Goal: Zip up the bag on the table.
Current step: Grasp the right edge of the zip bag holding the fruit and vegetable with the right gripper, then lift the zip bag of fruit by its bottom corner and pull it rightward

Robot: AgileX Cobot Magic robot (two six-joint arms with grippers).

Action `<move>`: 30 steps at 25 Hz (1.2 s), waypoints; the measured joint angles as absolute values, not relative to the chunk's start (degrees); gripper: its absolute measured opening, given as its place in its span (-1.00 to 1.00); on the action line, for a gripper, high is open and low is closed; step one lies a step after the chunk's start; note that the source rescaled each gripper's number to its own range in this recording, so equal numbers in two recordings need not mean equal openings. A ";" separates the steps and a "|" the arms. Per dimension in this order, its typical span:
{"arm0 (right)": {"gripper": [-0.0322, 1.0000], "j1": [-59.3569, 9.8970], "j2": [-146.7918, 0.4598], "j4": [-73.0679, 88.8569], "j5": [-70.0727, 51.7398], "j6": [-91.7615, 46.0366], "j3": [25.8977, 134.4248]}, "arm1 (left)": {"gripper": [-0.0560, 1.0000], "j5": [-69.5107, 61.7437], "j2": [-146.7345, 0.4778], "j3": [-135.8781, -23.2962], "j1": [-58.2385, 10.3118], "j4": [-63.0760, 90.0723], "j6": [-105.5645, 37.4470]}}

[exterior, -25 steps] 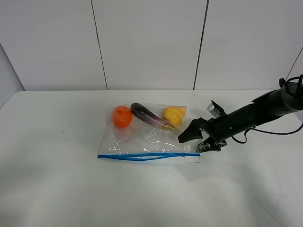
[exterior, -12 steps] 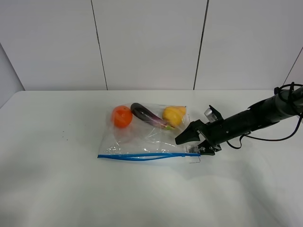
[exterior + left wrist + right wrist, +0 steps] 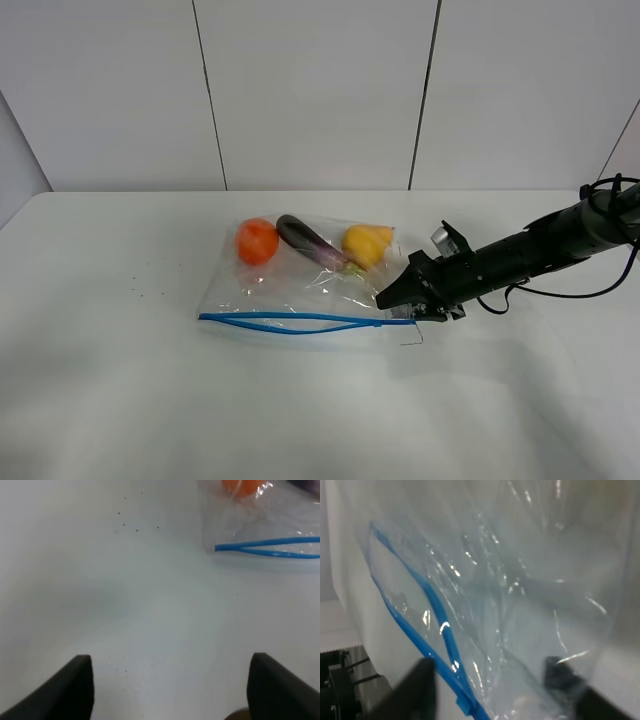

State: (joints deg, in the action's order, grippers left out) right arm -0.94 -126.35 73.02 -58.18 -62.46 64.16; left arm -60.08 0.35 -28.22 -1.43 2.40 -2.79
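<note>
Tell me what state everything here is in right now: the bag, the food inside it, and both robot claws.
bag: lying flat on the table, not zipped.
blue zipper strip: its two sides gape apart in the middle.
orange produce, purple produce, yellow produce: all inside the bag.
left gripper: open, above the table.
right gripper: fingers either side of the bag's corner by the zipper end; clamped or not, cannot tell.

No readable text, labels, brands, numbers or signs in any view. Bag: clear plastic with a plain blue strip, no print visible. Table: plain white, only tiny dark specks. Wall panels: blank.
</note>
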 joint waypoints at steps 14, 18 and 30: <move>-0.94 2.81 -126.35 74.82 -64.31 -62.46 64.16 | 0.99 -60.08 0.35 -28.22 -1.43 2.40 -2.79; -0.94 4.44 -126.35 76.24 -68.08 -62.39 64.16 | 0.99 -60.08 0.35 -28.22 -1.43 2.40 -2.79; -0.94 4.58 -126.35 81.61 -69.02 -57.81 64.16 | 0.99 -60.08 0.35 -28.22 -1.43 2.40 -2.79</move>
